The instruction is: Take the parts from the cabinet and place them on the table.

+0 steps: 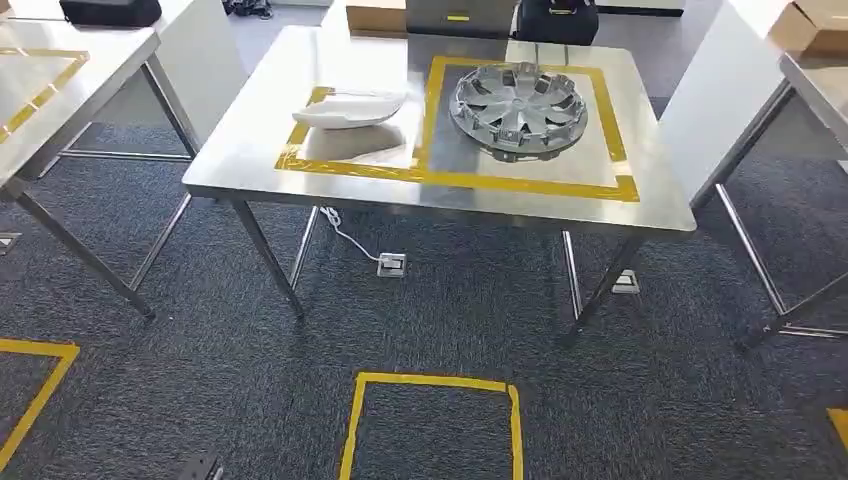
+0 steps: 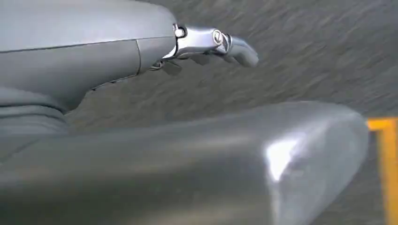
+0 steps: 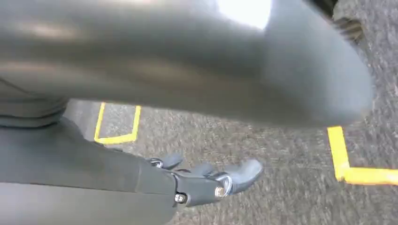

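Already two parts lie on the bench (image 1: 250, 180) ahead: a white cover (image 1: 348, 110) inside the left taped square, its long axis running left to right, and a grey hubcap (image 1: 518, 108) lying flat inside the larger taped square to its right. They sit near each other but apart, with a strip of yellow tape between them. Both are well away from the robot, across a stretch of carpet with a taped box on the floor at the near side.

Neither hand is near them. The left hand (image 2: 206, 44) hangs over the carpet, holding nothing; its fingers look partly curled, and from the wrist view I cannot tell whether they are apart or closed. The right hand (image 3: 211, 180) also hangs over the carpet, beside yellow floor tape, with its fingers spread a little and nothing in them.

The cabinet is not to be seen from here, so I cannot say which way any remaining part lies from either hand. My judgement is that with both hands down and free, neither arm has the advantage; the next move would call for turning the body toward the cabinet before any reach.
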